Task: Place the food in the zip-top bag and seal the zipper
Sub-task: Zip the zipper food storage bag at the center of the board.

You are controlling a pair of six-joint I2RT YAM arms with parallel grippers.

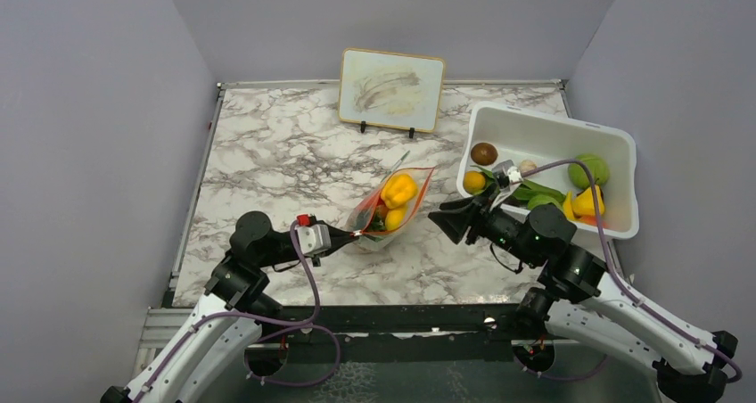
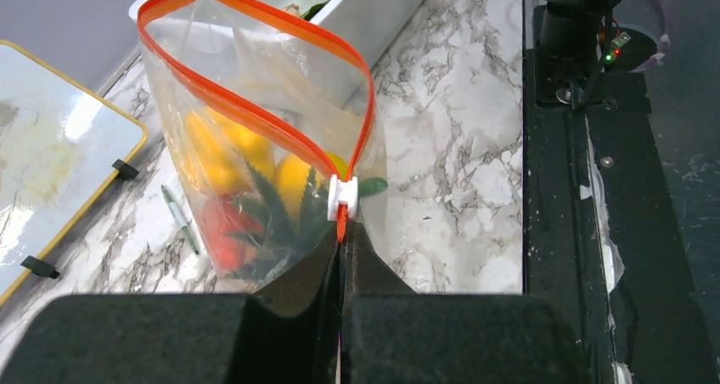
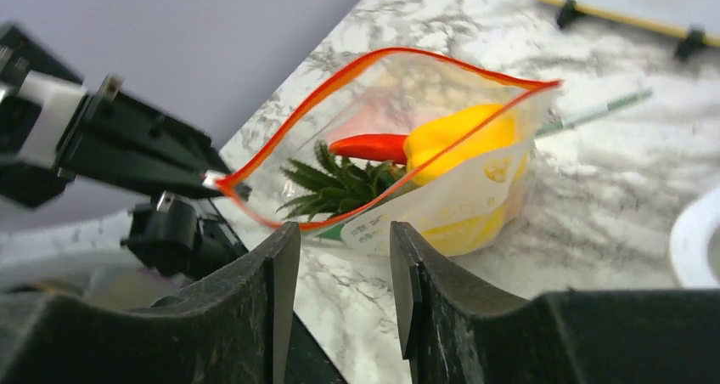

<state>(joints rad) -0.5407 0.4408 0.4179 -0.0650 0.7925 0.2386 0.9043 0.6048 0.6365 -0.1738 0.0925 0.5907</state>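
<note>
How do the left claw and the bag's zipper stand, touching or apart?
Touching. The left wrist view shows the left claw shut on the orange end of the zipper, just below the white slider.

Pen (image 3: pixel 604 108) partly behind zip-top bag (image 3: pixel 463 206)

Left arm: rises from near-left base, elbow bent, forearm reaching right across bench. Left hand (image 1: pixel 351 235) well above the table, pointing right; fingers (image 2: pixel 374 269) pressed flat together, no gap, pinching end of zipper (image 2: pixel 246 116).

Right arm: rises from near-right base, folded at elbow, forearm angled left and forward. Right hand (image 1: pixel 443 220) pointing left, facing left hand, tips well apart. Its fingers (image 3: pixel 284 256) stand partly spread, gap between them, nothing gripped.
</note>
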